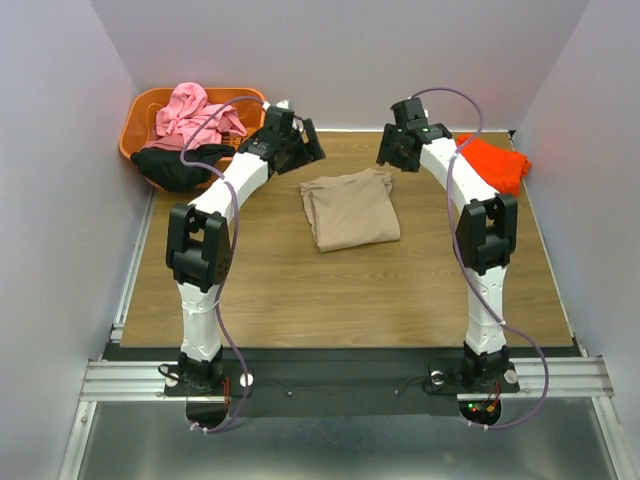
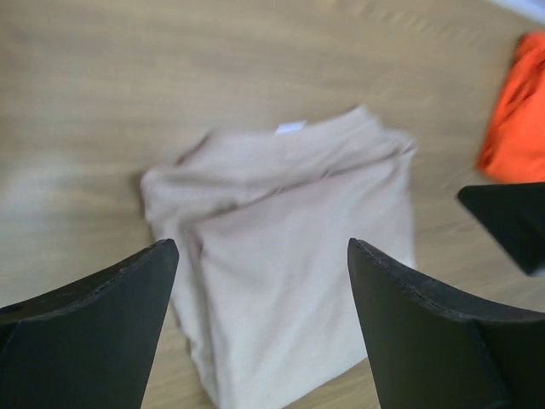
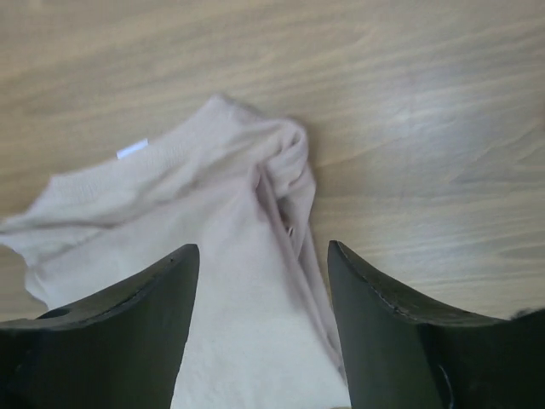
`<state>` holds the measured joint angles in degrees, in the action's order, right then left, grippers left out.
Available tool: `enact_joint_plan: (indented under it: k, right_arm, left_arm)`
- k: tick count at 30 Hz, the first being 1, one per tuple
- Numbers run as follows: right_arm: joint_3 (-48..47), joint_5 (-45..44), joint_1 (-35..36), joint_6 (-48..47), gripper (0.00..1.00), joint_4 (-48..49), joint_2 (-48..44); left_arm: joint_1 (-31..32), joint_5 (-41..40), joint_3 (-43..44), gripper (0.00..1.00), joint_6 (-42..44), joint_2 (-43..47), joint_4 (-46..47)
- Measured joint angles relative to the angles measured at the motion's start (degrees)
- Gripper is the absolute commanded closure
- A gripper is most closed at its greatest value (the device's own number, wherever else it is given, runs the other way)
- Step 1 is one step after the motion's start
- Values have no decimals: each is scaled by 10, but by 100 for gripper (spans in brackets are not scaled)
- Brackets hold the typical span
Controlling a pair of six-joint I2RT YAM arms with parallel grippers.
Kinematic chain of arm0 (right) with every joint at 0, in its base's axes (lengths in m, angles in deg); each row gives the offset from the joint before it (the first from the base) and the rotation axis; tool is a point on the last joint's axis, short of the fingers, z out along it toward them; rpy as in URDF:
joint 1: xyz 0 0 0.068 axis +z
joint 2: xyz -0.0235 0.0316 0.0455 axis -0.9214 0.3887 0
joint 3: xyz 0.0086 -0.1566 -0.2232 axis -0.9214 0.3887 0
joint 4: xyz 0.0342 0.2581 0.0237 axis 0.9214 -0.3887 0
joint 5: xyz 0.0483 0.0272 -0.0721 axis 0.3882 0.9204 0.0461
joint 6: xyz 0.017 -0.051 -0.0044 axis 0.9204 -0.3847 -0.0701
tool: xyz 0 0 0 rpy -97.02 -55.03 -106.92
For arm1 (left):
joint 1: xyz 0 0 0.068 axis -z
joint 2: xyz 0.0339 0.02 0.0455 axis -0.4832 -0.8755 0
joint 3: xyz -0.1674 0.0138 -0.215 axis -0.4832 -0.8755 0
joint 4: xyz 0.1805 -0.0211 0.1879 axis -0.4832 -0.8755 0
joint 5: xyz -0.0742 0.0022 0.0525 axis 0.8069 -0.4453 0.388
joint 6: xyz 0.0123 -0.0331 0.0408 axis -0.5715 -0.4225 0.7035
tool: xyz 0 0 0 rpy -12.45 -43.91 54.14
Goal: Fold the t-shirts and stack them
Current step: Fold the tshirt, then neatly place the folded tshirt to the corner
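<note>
At the upper left of the top view, the orange basket (image 1: 140, 115) holds the pink t-shirt (image 1: 190, 112) and the black t-shirt (image 1: 180, 168) in loose heaps, likely the unfolded supply waiting their turn. Just right of it, the left claw (image 2: 261, 251) hovers above the tabletop (image 1: 300, 300) with its fingers spread wide, gripping nothing. In the middle lies the tan t-shirt (image 1: 350, 208), folded into a rough rectangle, flat on the wood and touching neither claw; the open centre probably suits both arms reaching it. A small white tag (image 2: 289, 128) shows at its neckline, but no writing on it can be read, and no brand is visible anywhere. The right claw (image 3: 262, 251) hangs over the shirt's collar end, likewise spread and empty. At the upper right, the orange-red t-shirt (image 1: 495, 162) lies near the tabletop's edge, seemingly folded and starting the stack, so the tan one probably belongs on it.
</note>
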<state>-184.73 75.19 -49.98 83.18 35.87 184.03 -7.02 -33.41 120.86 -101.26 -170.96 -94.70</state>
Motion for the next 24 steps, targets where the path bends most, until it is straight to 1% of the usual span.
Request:
enact_joint_plan:
  k: [1,4,6,8,9,13,15,18,20,21,24]
  right_arm:
    - [-8,-1,-6,0,30,1,0]
    - [-14,1,-24,0,27,9,-7]
    - [-7,9,-35,0,26,11,-15]
    - [29,38,-51,-4,25,22,-37]
    - [47,54,-59,-6,24,21,-47]
    - [146,137,-95,-21,23,42,-97]
    - [215,196,-116,-33,22,68,-129]
    - [283,272,-141,-57,20,87,-154]
    - [310,326,-153,-74,15,98,-160]
    - [319,355,-154,-82,11,108,-160]
    - [335,423,-152,-95,6,130,-160]
  left_arm:
    - [-1,-4,27,7,3,-2,1]
    - [-2,-3,69,7,11,1,11]
    - [-1,3,70,7,16,4,16]
    - [2,7,59,7,21,4,18]
    - [5,9,45,7,24,5,23]
    - [19,15,-56,7,28,19,29]
    - [25,16,-106,7,28,23,31]
    - [32,19,-167,7,28,32,28]
    - [33,20,-186,7,30,37,28]
    - [33,20,-189,7,31,39,27]
    - [32,19,-192,7,35,49,35]
